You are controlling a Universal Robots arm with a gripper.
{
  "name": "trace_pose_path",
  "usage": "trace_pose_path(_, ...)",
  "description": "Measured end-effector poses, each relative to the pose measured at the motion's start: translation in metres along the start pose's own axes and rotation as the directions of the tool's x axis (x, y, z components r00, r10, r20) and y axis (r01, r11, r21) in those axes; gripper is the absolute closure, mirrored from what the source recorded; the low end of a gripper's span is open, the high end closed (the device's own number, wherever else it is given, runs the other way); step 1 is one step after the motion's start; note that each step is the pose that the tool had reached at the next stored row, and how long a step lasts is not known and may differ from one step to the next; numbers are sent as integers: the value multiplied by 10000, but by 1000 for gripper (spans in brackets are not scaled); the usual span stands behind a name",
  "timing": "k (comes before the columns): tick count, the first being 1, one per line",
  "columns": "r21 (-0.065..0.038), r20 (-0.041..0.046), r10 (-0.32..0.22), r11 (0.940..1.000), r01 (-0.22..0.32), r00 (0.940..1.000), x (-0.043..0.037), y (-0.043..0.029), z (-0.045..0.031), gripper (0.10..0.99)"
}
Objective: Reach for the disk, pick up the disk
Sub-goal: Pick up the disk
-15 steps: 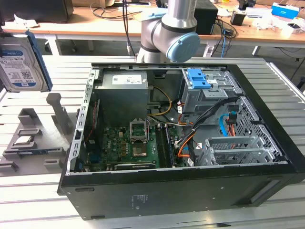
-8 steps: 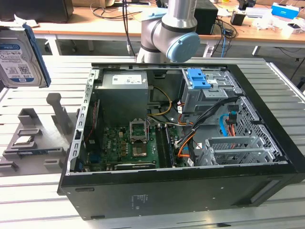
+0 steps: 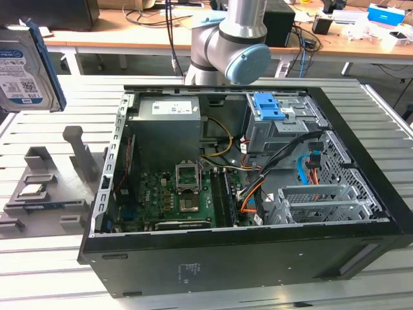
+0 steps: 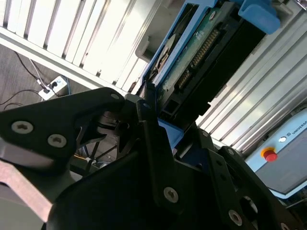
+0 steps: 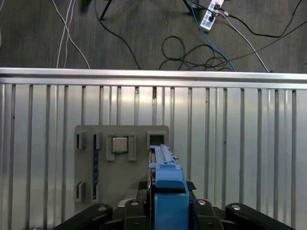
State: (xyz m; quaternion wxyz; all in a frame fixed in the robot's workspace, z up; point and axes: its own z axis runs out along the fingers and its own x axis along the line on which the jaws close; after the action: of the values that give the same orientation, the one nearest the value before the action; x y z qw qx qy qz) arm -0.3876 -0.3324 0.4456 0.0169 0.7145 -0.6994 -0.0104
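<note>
1. The tool [image 5: 167, 190] is nearest in the first wrist view. Its black fingers are closed on either side of the disk [image 5: 165, 165], which stands on edge between them with its blue bracket toward the camera.
2. In the second wrist view one black finger [image 4: 149, 129] lies against the disk's blue-framed edge. The green circuit-board side and its connector are in sight.
3. In the exterior view the disk [image 3: 24, 68] hangs in the air at the far left with its label facing out. It is well above the table [image 3: 58, 271] and touches nothing on it.
4. Under it on the table lies a grey holder [image 3: 48, 194] with a small square silver chip [image 3: 31, 190] seated in one pocket. In the first wrist view the disk's far end sits over the holder, just beside the chip.
5. An open computer case [image 3: 258, 258] lies on its side to the exterior view's right of the holder, with a blue latch [image 3: 268, 106] on its drive cage.
6. The arm [image 3: 235, 45] rises behind the case.
</note>
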Motion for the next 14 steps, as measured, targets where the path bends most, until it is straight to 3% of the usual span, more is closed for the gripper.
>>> trace_pose_path(6,0,0,0,10000,0,10000,0,3,-134,722)
trace_pose_path(12,0,0,0,10000,0,10000,-1,8,-368,722)
trace_pose_path(14,1,0,0,10000,0,10000,-1,9,-403,722)
